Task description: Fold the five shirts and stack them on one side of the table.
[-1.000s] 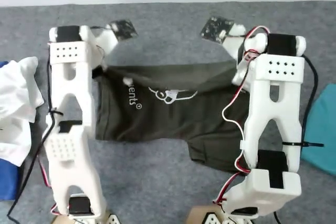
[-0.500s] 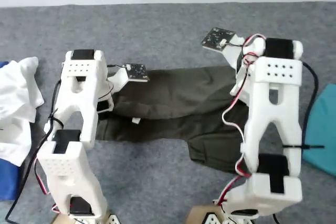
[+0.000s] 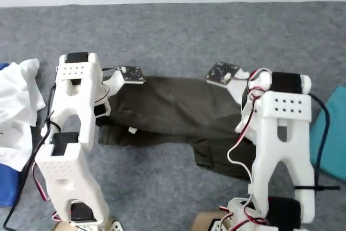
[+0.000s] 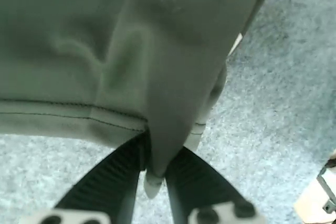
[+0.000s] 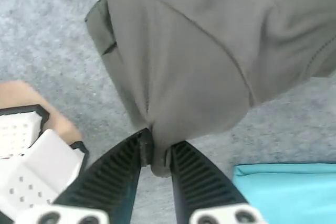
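A dark olive shirt point(image 3: 173, 106) lies across the middle of the grey worktop point(image 3: 178, 31). Its 12 o'clock edge is pinched tight in the left end effector point(image 4: 155, 156) and the right end effector point(image 5: 157, 153). Within the last second it has been drawn toward 6 o'clock, so the printed front is now covered. The first fold is judged nearly laid. A white shirt point(image 3: 16, 101) waits at 9 o'clock and a teal shirt point(image 3: 332, 133) at 3 o'clock.
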Robot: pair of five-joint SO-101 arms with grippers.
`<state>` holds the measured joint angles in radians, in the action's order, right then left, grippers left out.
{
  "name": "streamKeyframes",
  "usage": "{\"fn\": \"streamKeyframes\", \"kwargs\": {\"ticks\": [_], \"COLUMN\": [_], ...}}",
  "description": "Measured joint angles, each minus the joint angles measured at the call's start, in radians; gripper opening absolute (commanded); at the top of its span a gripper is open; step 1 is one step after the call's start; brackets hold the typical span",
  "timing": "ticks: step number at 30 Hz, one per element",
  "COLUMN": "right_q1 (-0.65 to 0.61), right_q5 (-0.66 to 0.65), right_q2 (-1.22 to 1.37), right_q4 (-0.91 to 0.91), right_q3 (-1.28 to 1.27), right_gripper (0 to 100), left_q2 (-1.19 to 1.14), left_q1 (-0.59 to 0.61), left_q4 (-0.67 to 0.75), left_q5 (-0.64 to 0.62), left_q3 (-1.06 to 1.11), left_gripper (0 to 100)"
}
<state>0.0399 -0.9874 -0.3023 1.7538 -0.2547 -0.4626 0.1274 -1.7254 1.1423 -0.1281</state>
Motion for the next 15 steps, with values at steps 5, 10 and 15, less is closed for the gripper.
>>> {"fn": "streamKeyframes", "kwargs": {"ticks": [5,10,15], "right_q1": [0.008,0.04,0.043], "right_q5": [0.0,0.0,0.0], "right_q2": [-0.003,-0.003,-0.003], "right_q4": [-0.002,-0.015,-0.052], "right_q3": [-0.034,-0.081,-0.081], "right_gripper": [1.5,1.5,1.5], "left_q2": [0.0,0.0,0.0], "left_q1": [0.0,0.0,-0.008], "left_q4": [0.0,0.0,0.0], "left_q5": [0.008,0.008,0.025], "left_q3": [0.0,0.018,0.046], "left_gripper": [1,2,2]}}
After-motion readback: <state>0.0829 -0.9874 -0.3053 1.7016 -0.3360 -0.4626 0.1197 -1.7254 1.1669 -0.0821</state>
